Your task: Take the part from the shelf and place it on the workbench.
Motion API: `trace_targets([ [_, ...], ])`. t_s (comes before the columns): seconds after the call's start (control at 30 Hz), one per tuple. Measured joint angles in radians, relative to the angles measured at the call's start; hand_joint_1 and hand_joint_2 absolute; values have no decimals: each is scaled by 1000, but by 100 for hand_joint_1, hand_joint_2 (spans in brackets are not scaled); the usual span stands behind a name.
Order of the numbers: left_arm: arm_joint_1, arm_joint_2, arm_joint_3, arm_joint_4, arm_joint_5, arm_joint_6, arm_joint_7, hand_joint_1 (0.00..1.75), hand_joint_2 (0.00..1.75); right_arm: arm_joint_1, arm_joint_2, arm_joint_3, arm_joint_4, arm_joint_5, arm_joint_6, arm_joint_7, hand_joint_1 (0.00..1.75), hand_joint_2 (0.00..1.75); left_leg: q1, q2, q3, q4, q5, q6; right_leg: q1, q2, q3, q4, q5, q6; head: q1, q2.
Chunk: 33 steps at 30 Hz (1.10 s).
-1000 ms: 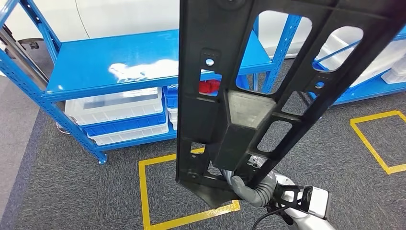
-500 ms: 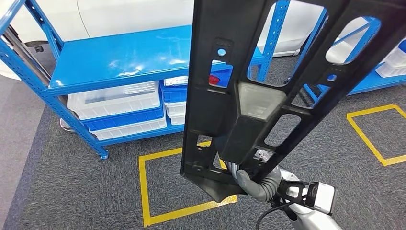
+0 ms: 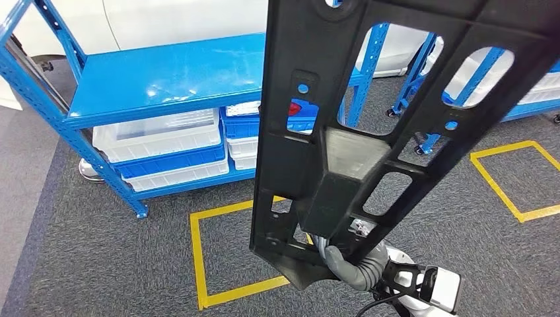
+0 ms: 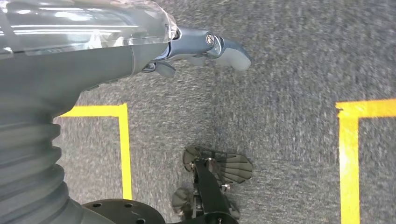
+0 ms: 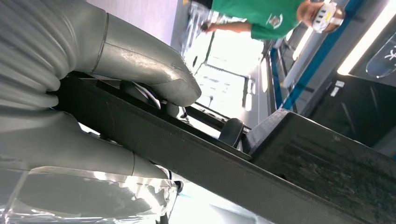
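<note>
A long black plastic part [image 3: 343, 165] with large cut-outs stands upright close in front of the head camera and hides much of the scene. My right hand [image 3: 350, 264] grips it at its lower end from underneath. In the right wrist view the grey thumb and fingers of that hand [image 5: 116, 79] wrap around an edge of the black part [image 5: 261, 168]. My left hand [image 4: 201, 46] hangs above the grey carpet, fingers apart, holding nothing.
A blue shelf rack [image 3: 165, 79] stands ahead on the left with white bins [image 3: 158, 142] on its lower level. A second blue rack [image 3: 422, 72] is behind the part. Yellow taped squares [image 3: 198, 257] mark the carpet. A person in a green shirt [image 5: 275, 16] stands beyond.
The whole picture has shifted, so the camera has moved; the second rack at the right shows more. The part stays in my right hand, held the same way.
</note>
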Motion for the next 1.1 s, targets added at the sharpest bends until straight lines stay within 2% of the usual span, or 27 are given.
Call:
trace_targets([
  [0.03, 0, 0, 0, 0, -4, -1, 0, 0, 175, 3, 0, -3, -12, 12, -7, 0, 175, 175, -2, 7, -2, 7, -4, -5, 1, -12, 24, -51, 15, -5, 0, 0],
  [0.07, 0, 0, 0, 0, -7, -2, 0, 0, 175, 5, 0, -6, -24, 23, -14, 0, 175, 175, -5, 14, -4, 13, -8, -11, 4, -20, 34, -78, 20, -11, 0, 0],
  [0.13, -1, 1, 0, 0, -9, -3, 1, 0, 175, 9, 0, -9, -44, 35, -22, 0, 175, 175, -7, 31, -6, 17, -10, -21, 7, -4, 29, -82, 21, -26, 0, 0],
  [0.2, -3, 1, 3, 0, -9, -5, 1, 0, 175, 8, -1, -11, -58, 37, -26, 0, 175, 175, -2, 24, -12, 33, -25, -34, 6, 13, 25, -84, 27, -38, 0, 0],
  [0.27, -4, 0, 5, 0, -9, -6, 1, 0, 175, 4, -3, -13, -70, 43, -33, 0, 175, 175, 2, -3, -47, 116, -80, -47, 5, 28, 21, -86, 34, -48, 0, 0],
  [0.33, -2, 0, 7, 0, -12, -5, 3, 0, 175, 2, -3, -13, -82, 50, -38, 0, 175, 175, 3, -17, -108, 251, -144, -51, 9, 47, 15, -85, 38, -53, 0, 0],
  [0.37, 0, 0, 7, 0, -14, -4, 4, 0, 175, 2, -3, -13, -90, 51, -37, 0, 175, 175, 3, -18, -129, 298, -157, -50, 11, 58, 13, -85, 40, -54, 0, 0],
  [0.4, 1, 0, 8, 0, -16, -2, 5, 0, 175, 2, -3, -13, -97, 52, -35, 0, 175, 175, 2, -20, -133, 307, -149, -47, 13, 70, 11, -85, 41, -54, 0, 0],
  [0.43, 1, 0, 8, 0, -19, 0, 6, 0, 175, 3, -3, -13, -105, 51, -32, 0, 175, 175, 1, -25, -118, 276, -123, -41, 15, 81, 11, -85, 43, -54, 0, 0],
  [0.47, 1, 0, 8, 0, -20, 1, 7, 0, 175, 2, -3, -13, -112, 51, -29, 0, 175, 175, -1, -36, -86, 211, -85, -33, 16, 93, 12, -85, 44, -54, 0, 0],
  [0.53, 2, 1, 9, 0, -21, 2, 7, 0, 175, 2, -3, -13, -122, 51, -27, 0, 175, 175, -4, -85, -20, 74, -31, -15, 15, 113, 11, -85, 47, -50, 0, 0],
  [0.57, 2, 2, 10, 0, -21, 2, 8, 0, 175, 1, -3, -13, -125, 51, -26, 0, 175, 175, -7, -102, -2, 32, -21, -9, 11, 123, 8, -85, 50, -46, 0, 0],
  [0.6, 2, 2, 10, 0, -24, 3, 8, 0, 175, 1, -3, -13, -128, 51, -24, 0, 175, 175, -8, -110, 5, 15, -21, -4, 7, 133, 5, -86, 53, -41, 0, 0],
  [0.67, 0, 2, 11, 0, -37, 3, 11, 0, 175, 1, -4, -13, -139, 54, -11, 0, 175, 175, -9, -87, 12, -3, -13, 1, 4, 151, 1, -91, 60, -28, 0, 0],
  [0.7, -1, 3, 10, 0, -46, 2, 12, 0, 175, -1, -4, -12, -148, 59, -5, 0, 175, 175, -7, -75, 18, -19, -4, 3, 5, 144, -2, -86, 56, -24, 0, 0],
  [0.73, -2, 3, 9, 0, -56, 1, 13, 0, 175, -5, -4, -10, -157, 64, -2, 0, 175, 175, -4, -63, 24, -34, 4, 6, 7, 127, -13, -66, 41, -21, 0, 0],
  [0.8, -3, 5, 6, 0, -70, -1, 18, 0, 175, -15, -2, -1, -169, 73, -4, 0, 175, 175, -3, -37, 27, -49, 13, 7, 8, 79, -60, 34, -22, -17, 0, 0],
  [0.83, -3, 6, 4, 0, -74, -1, 21, 0, 175, -19, -1, 5, -171, 74, -6, 0, 175, 175, -3, -23, 25, -47, 13, 7, 4, 64, -90, 100, -54, -12, 0, 0],
  [0.87, -2, 8, 3, 0, -76, -1, 25, 0, 175, -21, 0, 11, -172, 72, -6, 0, 175, 175, -3, -10, 22, -44, 11, 6, 0, 57, -113, 153, -74, -7, 0, 0],
  [0.9, -2, 10, 3, 0, -76, -1, 29, 0, 175, -23, 1, 16, -172, 68, -2, 0, 175, 175, -2, 3, 19, -39, 9, 4, -4, 52, -121, 174, -76, -2, 0, 0],
  [0.93, -2, 12, 3, 0, -74, 0, 31, 0, 175, -25, 1, 20, -171, 63, 5, 0, 175, 175, 0, 15, 16, -33, 6, 1, -9, 46, -109, 156, -59, 3, 0, 0],
  [0.97, -2, 14, 3, 0, -69, 2, 32, 0, 175, -28, 1, 23, -169, 57, 15, 0, 175, 175, 3, 26, 13, -25, 2, -3, -13, 37, -79, 102, -30, 9, 0, 0],
  [1.0, -3, 17, 3, 0, -62, 4, 32, 0, 175, -32, 1, 26, -168, 53, 27, 0, 175, 175, 4, 36, 9, -15, -3, -9, -15, 16, -41, 33, -6, 10, 0, 0],
  [1.03, -3, 22, 3, 0, -54, 5, 30, 0, 175, -35, 1, 28, -165, 49, 39, 0, 175, 175, 4, 45, 6, -3, -10, -16, -15, -5, -10, -24, 12, 9, 0, 0],
  [1.07, -3, 28, 3, 0, -45, 5, 27, 0, 175, -38, 1, 30, -161, 47, 51, 0, 175, 175, 3, 52, 3, 6, -16, -23, -14, -19, 9, -59, 19, 3, 0, 0],
  [1.1, -3, 34, 4, 0, -37, 4, 22, 0, 175, -41, 0, 32, -157, 46, 62, 0, 175, 175, 1, 59, 2, 13, -22, -30, -12, -27, 14, -70, 17, -5, 0, 0],
])
